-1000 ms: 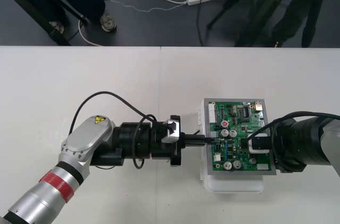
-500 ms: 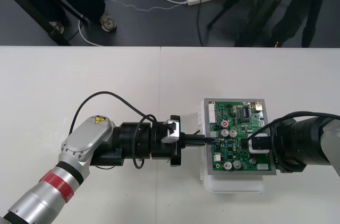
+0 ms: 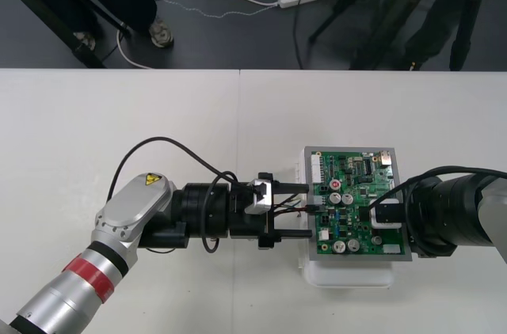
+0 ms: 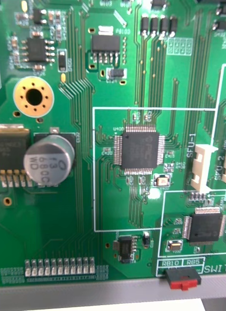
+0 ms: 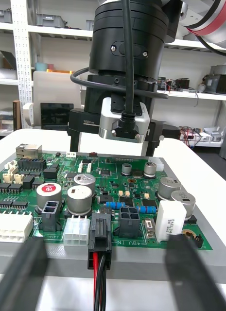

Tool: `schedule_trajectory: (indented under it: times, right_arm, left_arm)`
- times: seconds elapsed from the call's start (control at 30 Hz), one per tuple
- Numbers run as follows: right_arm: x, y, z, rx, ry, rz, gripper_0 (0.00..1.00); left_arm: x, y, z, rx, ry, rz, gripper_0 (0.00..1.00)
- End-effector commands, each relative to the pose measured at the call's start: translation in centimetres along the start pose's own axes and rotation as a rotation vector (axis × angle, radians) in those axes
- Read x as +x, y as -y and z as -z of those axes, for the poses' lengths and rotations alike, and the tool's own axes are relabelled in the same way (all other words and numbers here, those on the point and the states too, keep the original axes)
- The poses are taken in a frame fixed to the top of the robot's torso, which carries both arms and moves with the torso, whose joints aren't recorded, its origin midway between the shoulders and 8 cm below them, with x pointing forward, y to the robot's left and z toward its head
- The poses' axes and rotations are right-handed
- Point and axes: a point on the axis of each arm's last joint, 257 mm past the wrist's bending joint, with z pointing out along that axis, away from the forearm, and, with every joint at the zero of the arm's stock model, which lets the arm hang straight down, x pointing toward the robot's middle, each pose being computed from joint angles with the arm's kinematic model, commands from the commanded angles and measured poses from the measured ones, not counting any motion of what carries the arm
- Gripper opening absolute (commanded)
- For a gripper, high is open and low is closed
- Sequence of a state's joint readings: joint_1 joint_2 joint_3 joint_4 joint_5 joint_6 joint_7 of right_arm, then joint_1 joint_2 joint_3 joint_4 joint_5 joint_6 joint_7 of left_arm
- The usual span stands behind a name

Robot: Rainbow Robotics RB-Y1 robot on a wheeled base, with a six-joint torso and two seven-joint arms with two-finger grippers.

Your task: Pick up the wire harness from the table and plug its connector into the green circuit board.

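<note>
Left gripper (image 3: 305, 210) spread wide; black plug (image 5: 99, 239) (seated in green circuit board (image 3: 356, 191)) between its fingers (image 5: 193, 272), right gripper (image 3: 384, 215) opposite.

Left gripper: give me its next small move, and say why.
Probably draw the left gripper straight back from the green circuit board. Its fingers stand wide apart either side of the black plug, which sits seated in the board's near edge, red and black wires trailing out; the right gripper is at the board's opposite side.
</note>
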State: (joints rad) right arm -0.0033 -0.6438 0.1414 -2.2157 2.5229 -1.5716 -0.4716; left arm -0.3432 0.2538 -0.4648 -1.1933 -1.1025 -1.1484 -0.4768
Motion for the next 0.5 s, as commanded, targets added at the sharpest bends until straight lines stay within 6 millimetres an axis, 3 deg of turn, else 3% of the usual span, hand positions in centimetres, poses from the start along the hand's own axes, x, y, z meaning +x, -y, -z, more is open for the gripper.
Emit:
schedule_trajectory:
  times: [0.03,0.5]
  right_arm:
    - [-1.41,0.25,0.57,0.018,0.025,-0.019,1.00]
    - [-1.48,0.25,0.60,0.019,0.027,-0.016,1.00]
  left_arm:
    - [-3.21,0.04,-3.24,0.034,0.066,-0.094,1.00]
    - [-3.13,-0.22,-2.90,0.028,0.062,-0.093,1.00]
